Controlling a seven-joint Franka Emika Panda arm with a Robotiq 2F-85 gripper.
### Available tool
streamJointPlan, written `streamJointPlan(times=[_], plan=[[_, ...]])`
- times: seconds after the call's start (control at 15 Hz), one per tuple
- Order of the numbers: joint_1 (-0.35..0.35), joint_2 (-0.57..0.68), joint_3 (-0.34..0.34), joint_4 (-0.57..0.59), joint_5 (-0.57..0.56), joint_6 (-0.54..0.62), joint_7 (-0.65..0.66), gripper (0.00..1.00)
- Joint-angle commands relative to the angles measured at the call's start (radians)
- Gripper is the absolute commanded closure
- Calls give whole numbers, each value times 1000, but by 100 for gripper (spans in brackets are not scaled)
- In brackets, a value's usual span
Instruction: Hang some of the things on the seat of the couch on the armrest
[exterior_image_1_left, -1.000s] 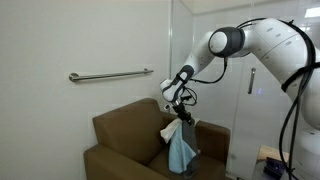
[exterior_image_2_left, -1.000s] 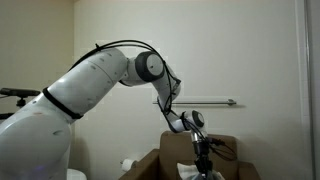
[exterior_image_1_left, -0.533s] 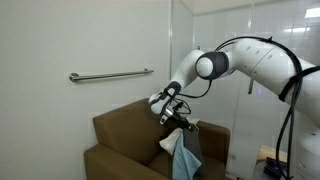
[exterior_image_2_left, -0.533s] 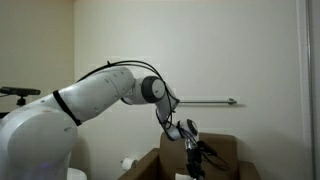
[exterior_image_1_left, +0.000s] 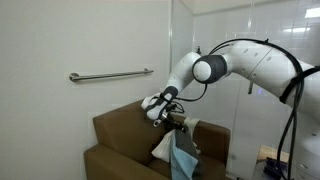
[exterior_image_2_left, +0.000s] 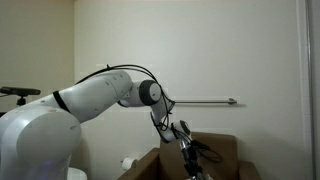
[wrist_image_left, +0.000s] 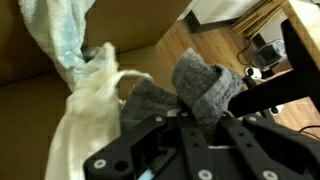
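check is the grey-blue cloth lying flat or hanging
Hanging: the grey-blue cloth dangles bunched from the shut gripper; whether its lower end rests on anything, cannot tell.

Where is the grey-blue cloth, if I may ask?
In an exterior view, the grey-blue cloth hangs from the claw above the couch.

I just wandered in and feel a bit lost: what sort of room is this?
Probably a lab or office corner staged like a home room. The clues are a small brown couch, a steel wall bar on bare white walls, and a large white robot arm holding a grey-blue cloth over the couch.
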Motion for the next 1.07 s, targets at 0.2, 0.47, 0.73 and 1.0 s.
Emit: streamJointPlan(times=[0.2,0.47,0.73,1.0], plan=[[-96,-161,23,-237,43,321,40,36],[-97,-177,12,-273,25,370,25,68],[-89,-180,13,-281,12,363,-4,90],[-70,-182,9,-272,12,331,18,99]])
